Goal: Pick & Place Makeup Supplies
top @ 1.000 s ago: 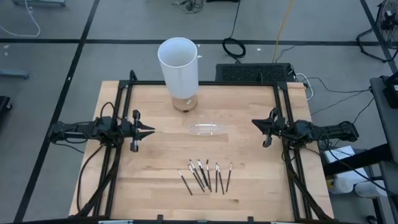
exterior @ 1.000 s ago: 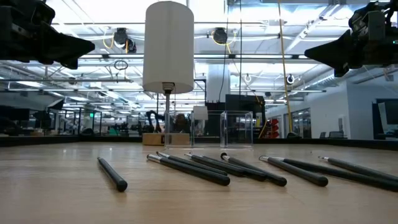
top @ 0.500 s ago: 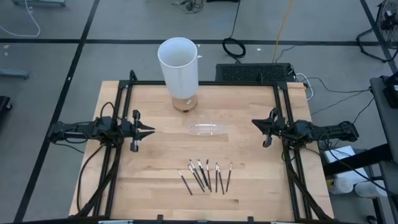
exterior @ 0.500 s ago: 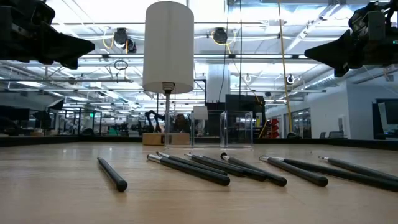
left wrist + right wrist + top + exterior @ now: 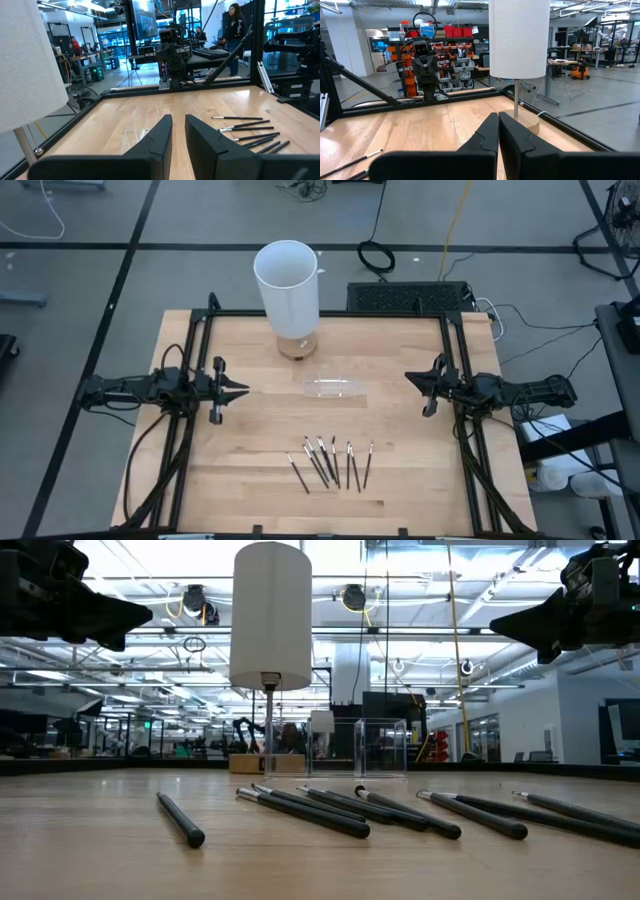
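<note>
Nothing changed over last second: left gripper (image 5: 240, 390) jaws slightly apart, right gripper (image 5: 410, 378) jaws together (both empty). Makeup supplies (image 5: 330, 463) untouched on worktop (image 5: 250, 480); task not begun.

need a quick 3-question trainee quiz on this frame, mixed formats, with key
1. True or false: the left gripper is holding one of the makeup sticks.
2. The clear tray lies between which two things?
A. the white cylinder and the sticks
B. the sticks and the table's near edge
C. the left arm and the table's left rail
3. Fill in: the right gripper has its fingers ____.

Key
1. False: both grippers hang at the table's sides, well apart from the sticks, which all lie on the wood.
2. A
3. shut
</note>
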You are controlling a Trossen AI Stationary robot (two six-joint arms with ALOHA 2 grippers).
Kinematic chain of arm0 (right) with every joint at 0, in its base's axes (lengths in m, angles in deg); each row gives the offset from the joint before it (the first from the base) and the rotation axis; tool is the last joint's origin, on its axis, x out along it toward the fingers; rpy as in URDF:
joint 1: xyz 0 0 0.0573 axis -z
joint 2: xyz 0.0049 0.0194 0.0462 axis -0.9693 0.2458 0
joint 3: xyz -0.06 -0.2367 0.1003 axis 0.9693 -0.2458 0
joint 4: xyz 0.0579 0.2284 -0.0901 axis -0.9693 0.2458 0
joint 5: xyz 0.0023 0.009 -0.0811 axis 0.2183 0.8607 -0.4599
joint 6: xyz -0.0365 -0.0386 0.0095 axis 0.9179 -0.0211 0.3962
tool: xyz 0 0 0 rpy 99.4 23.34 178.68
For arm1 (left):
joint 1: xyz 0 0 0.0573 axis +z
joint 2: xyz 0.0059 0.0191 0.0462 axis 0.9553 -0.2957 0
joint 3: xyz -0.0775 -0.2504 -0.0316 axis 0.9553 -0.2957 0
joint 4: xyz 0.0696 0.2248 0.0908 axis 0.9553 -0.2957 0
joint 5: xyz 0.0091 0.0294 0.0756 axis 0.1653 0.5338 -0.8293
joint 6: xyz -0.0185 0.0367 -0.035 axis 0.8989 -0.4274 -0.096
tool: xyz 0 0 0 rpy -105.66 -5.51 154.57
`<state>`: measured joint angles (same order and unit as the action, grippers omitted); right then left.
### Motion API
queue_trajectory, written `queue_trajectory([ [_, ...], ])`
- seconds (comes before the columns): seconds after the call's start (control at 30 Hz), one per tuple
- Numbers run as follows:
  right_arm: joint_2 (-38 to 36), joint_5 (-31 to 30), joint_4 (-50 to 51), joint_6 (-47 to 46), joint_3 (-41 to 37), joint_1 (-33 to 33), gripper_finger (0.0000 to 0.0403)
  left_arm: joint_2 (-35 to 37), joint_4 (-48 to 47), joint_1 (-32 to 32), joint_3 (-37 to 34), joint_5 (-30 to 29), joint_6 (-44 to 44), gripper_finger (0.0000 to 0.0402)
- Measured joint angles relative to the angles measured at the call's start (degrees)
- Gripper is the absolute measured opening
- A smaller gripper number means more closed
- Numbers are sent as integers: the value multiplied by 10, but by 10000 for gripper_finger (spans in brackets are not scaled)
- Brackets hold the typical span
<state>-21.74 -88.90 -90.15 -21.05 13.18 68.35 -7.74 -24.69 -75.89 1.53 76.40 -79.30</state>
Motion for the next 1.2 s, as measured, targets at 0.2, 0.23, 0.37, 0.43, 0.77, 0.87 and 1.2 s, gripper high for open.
queue_trajectory([
  [0.2, 0, 0, 0, 0, 0, 0, 0, 0, 0, 0, 0, 0, 0, 63],
  [0.23, 0, 0, 0, 0, 0, 0, 0, 0, 0, 0, 0, 0, 0, 63],
  [0.37, 0, 0, 0, 0, 0, 0, 0, 0, 0, 0, 0, 0, 0, 62],
  [0.43, 0, 0, 0, 0, 0, 0, 0, 0, 1, 0, 0, 0, -4, 63],
  [0.77, 0, 0, 0, 0, 0, 0, 0, 0, 9, 0, 0, -11, -47, 62],
  [0.87, 0, 0, 0, 0, 0, 0, 0, 0, 25, 0, 0, -11, -46, 62],
  [1.2, 0, 0, 0, -37, 0, 0, 0, 0, 158, 0, 0, 46, -41, 63],
])
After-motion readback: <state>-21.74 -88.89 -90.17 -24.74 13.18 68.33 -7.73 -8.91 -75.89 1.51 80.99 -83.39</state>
